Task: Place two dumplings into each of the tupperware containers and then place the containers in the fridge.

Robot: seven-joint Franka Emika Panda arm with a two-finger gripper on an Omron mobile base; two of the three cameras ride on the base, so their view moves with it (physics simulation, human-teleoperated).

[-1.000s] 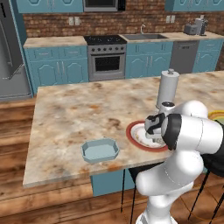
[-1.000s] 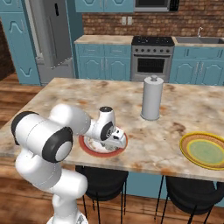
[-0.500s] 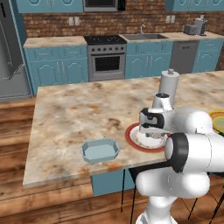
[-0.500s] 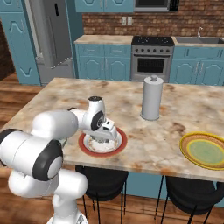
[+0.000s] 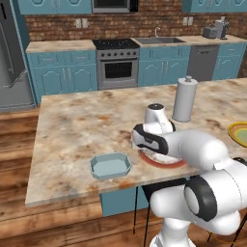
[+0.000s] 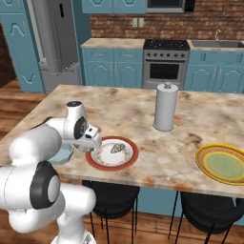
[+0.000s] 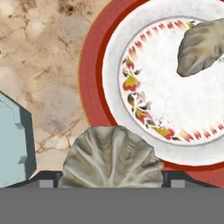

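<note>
Dumpling (image 7: 111, 157) gripped in the wide-set hand (image 7: 111, 177), red-rimmed plate (image 7: 94, 70) below, blue container (image 5: 110, 165) beside.

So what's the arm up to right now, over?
Gripper holds a dumpling, above the red-rimmed plate's edge. One dumpling left on the plate. Pale blue container alongside, looks empty. Nothing between them.
</note>
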